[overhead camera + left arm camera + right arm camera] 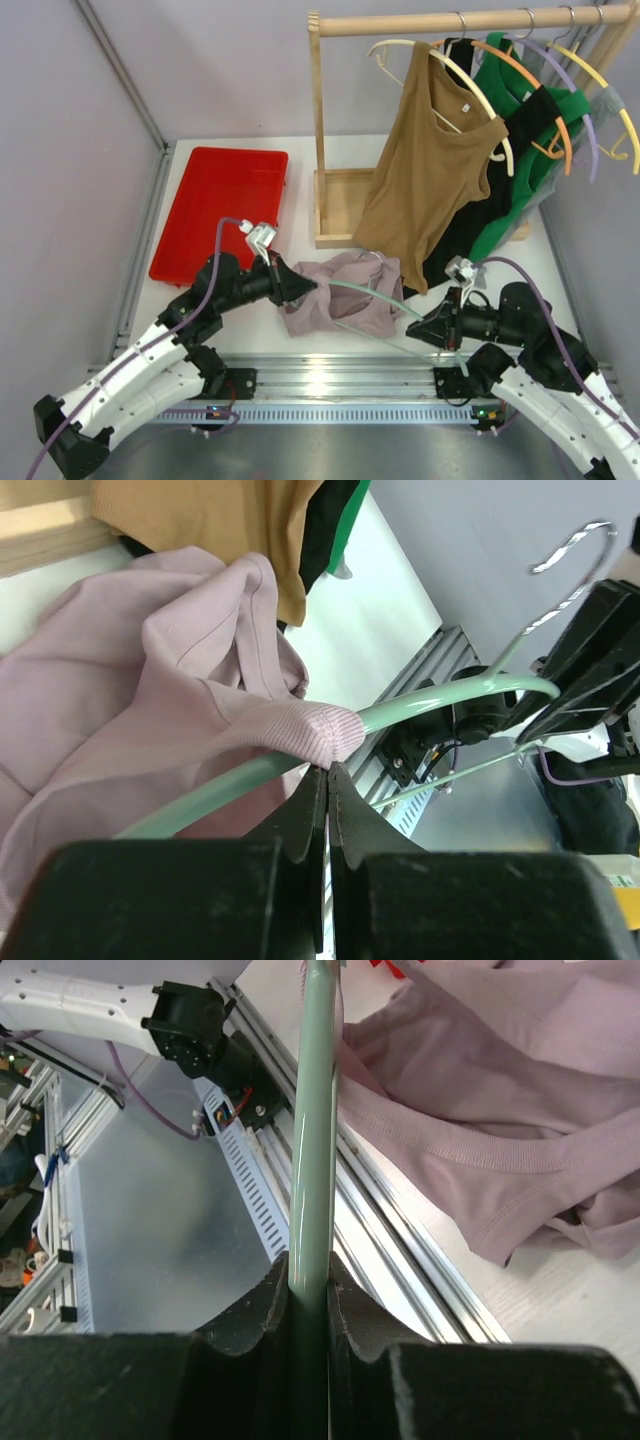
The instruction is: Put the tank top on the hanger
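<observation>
The pale mauve tank top (340, 297) lies crumpled on the table between the arms. The mint-green hanger (385, 302) runs from inside the fabric toward the right. My left gripper (303, 285) is shut on the top's ribbed hem; in the left wrist view the jaws (328, 770) pinch that hem (325, 732), which is drawn over the hanger arm (440, 695), with the metal hook (572, 555) beyond. My right gripper (428, 325) is shut on the hanger; in the right wrist view its jaws (310, 1268) clamp the green bar (315, 1110), with the top (500, 1110) to the right.
A red tray (220, 210) sits at the back left. A wooden rack (318, 130) at the back right holds a tan-brown tank top (430, 170) on a cream hanger, black and green garments, and orange, lilac and yellow hangers. An aluminium rail (330, 375) runs along the near edge.
</observation>
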Motion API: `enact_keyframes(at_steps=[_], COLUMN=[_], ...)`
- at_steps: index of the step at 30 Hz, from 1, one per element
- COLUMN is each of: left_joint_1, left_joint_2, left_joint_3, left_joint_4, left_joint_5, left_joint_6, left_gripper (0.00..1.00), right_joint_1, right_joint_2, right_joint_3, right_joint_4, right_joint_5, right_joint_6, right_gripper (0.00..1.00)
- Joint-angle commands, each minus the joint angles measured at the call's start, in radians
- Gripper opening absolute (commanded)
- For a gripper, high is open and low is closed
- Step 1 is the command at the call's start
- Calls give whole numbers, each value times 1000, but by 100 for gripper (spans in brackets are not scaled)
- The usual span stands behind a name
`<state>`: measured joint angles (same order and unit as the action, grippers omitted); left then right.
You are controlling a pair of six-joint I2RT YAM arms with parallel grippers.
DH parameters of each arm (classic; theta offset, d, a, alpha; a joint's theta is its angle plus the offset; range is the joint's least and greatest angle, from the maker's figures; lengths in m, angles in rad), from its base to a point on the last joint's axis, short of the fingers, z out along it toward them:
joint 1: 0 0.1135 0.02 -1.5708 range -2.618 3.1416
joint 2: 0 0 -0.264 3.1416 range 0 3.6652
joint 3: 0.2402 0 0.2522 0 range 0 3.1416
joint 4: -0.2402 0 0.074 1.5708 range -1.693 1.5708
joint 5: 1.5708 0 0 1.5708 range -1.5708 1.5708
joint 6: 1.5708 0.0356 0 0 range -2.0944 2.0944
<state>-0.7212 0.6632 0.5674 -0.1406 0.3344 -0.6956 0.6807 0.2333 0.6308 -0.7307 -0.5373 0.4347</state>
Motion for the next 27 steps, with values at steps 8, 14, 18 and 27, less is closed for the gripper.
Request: enact_keyframes(at_steps=[8,14,18,27], left_joint_1=[3,5,3,2], left_joint_2=[22,10,12,4], left_joint_3=[66,100,120,213], left_joint_4=[30,-182,-238,-274], left_joint_5=[77,-180,-245,-187], left_joint_6=[30,70,88,174], left_gripper=[0,0,5,39], right_joint_1=[14,14,14,13], right_joint_2=[0,8,15,50], right_joint_3=[-151,-169,-169,-175], right_joint_4=[355,429,435,450], right_joint_5=[-18,-3,-12,-20], right_joint_6=[59,49,27,3], right_gripper=[0,0,0,0])
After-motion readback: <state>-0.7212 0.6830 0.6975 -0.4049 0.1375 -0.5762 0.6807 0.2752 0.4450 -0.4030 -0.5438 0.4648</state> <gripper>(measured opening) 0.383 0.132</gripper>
